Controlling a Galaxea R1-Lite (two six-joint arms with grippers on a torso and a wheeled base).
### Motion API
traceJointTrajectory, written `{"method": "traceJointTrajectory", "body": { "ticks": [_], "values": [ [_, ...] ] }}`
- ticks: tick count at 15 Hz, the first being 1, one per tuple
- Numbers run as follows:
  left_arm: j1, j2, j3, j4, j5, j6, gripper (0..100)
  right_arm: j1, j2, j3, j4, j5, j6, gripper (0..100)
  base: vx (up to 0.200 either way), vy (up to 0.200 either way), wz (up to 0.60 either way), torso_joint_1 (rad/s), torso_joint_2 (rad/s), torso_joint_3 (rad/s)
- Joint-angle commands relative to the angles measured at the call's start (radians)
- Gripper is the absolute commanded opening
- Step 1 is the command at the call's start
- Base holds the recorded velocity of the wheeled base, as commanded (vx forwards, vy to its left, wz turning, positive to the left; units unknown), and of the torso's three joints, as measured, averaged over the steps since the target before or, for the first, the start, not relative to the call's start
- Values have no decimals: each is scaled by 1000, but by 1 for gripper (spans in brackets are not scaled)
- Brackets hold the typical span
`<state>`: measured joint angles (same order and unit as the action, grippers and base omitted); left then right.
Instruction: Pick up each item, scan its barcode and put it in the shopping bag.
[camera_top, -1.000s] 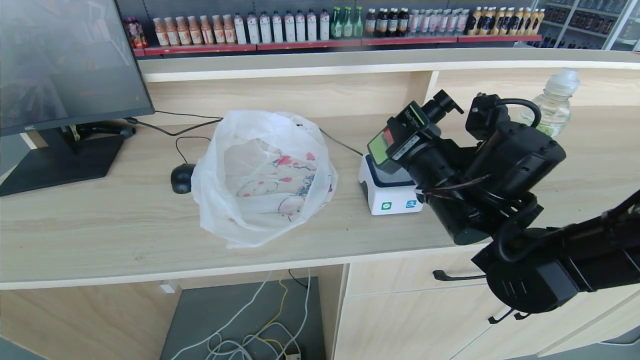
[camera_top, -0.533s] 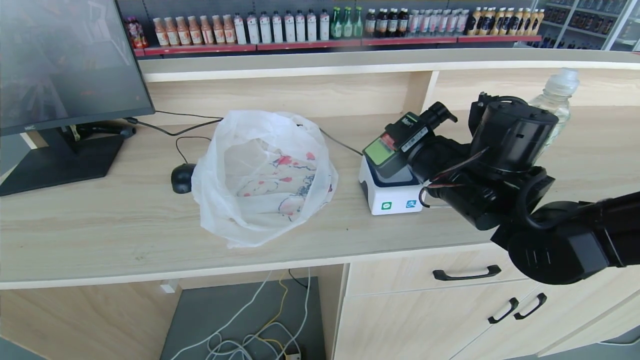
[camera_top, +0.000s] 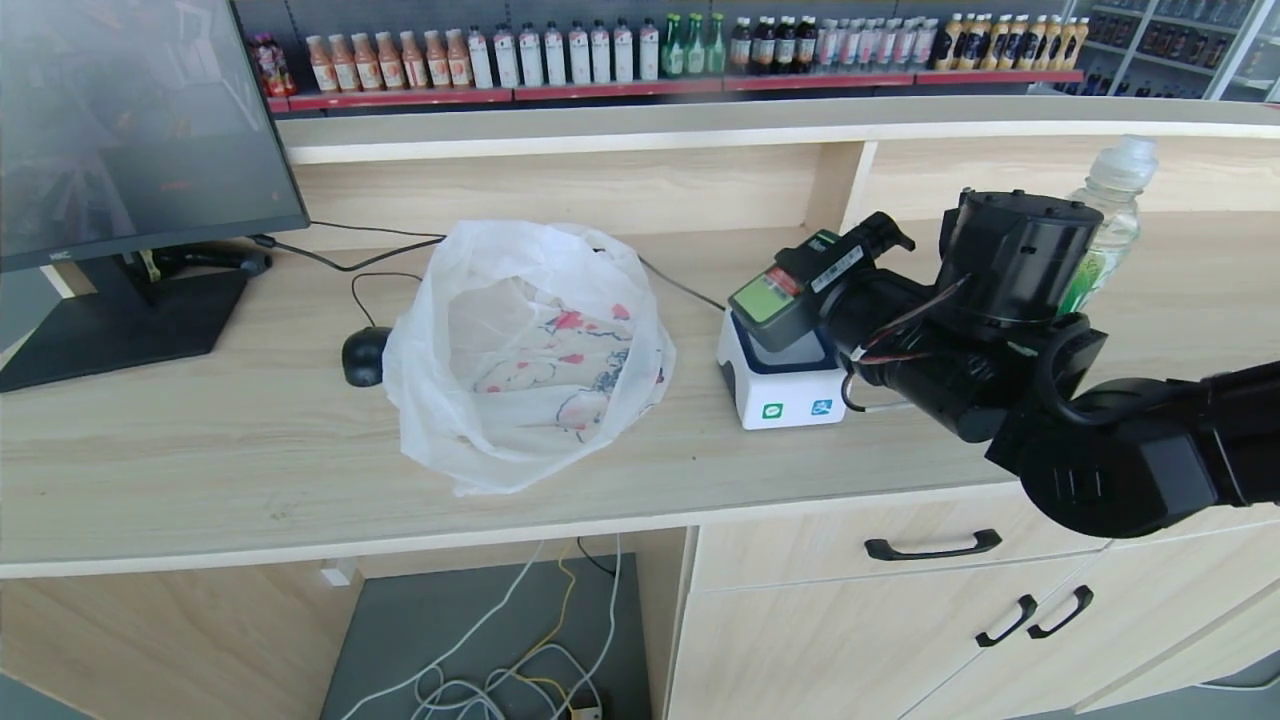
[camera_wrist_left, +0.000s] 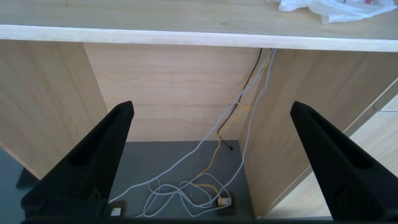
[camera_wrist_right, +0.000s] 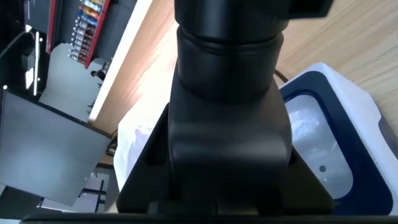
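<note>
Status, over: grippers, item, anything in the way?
Right gripper shut on green-labelled item, over the barcode scanner. Left gripper open, in front of the counter. Nothing between item and shopping bag.

Shopping bag (camera_top: 527, 350) is crinkly plastic, counter (camera_top: 200, 440) matt wood

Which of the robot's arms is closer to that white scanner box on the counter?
The right. The right gripper holds a dark bottle just above the scanner, while the left gripper is in front of the counter edge, facing the cables underneath.
</note>
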<state>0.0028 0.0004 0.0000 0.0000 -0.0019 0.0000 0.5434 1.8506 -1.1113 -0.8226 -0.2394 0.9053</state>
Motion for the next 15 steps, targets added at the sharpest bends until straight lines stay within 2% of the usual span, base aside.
{"method": "traceJointTrajectory", "body": {
  "ticks": [1, 15],
  "values": [
    [0, 0, 0, 0, 0, 0, 100, -2, 18, 1, -1, 0, 4, 0, 0, 0, 0, 0, 0, 0],
    [0, 0, 0, 0, 0, 0, 100, -3, 42, 7, -3, -1, 21, 0, 0, 0, 0, 0, 0, 0]
  ]
}}
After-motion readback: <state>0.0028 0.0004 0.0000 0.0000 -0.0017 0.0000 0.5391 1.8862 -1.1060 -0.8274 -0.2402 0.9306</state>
